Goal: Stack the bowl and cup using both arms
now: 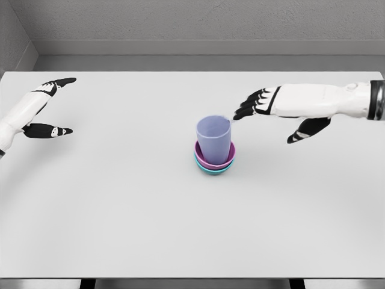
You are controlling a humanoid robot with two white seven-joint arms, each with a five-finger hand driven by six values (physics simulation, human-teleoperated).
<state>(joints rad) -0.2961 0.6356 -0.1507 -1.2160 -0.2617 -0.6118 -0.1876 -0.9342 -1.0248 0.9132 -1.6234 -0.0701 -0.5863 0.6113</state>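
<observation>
A lavender cup [213,141] stands upright inside a magenta bowl [215,159], which sits nested in a teal bowl [214,170] near the middle of the white table [120,211]. My right hand [264,111] hovers just right of and slightly above the cup's rim, fingers spread, holding nothing; its fingertips [240,113] are close to the rim, apparently just clear of it. My left hand [51,108] is far off at the table's left edge, fingers extended, empty.
A grey wall rises behind the table's far edge. The table's front edge runs along the bottom of the view, with dark legs below it.
</observation>
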